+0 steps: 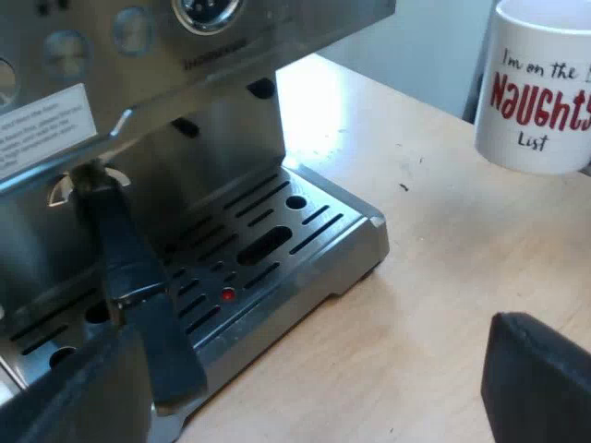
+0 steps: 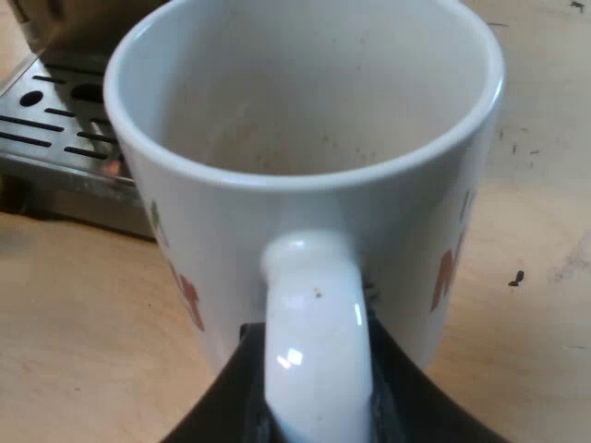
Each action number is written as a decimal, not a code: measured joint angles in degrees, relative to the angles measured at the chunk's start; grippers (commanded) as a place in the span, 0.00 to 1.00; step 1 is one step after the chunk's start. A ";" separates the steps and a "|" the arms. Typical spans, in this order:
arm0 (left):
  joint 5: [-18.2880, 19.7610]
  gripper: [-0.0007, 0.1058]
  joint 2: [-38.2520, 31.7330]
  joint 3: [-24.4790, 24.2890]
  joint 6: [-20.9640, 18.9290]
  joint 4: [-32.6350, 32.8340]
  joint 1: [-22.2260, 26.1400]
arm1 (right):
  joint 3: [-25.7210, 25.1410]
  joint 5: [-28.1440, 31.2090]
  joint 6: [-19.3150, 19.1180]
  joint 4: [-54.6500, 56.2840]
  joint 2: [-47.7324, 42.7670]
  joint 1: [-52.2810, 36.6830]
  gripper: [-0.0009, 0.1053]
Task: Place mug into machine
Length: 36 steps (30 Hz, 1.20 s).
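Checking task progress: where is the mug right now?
In the right wrist view the mug sits in my right hand, gripped by its handle, over the table beside the machine's drip tray, not yet on it.

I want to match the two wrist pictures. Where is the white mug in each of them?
Left wrist view: the mug is over the wooden table, apart from the drip tray, with its red lettering toward the camera.
Right wrist view: the mug is seen close from above, its handle clamped by the right gripper.
Shared landmark: the machine's slotted drip tray.
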 measured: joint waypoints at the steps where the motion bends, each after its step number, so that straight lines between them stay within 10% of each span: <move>1: 0.02 0.75 0.00 0.00 0.00 0.00 0.00 | 0.00 0.01 -1.01 0.00 0.00 0.00 0.01; 36: -0.12 0.75 0.00 0.41 0.00 0.28 0.00 | 2.47 -5.16 -5.93 -11.87 11.53 0.00 0.01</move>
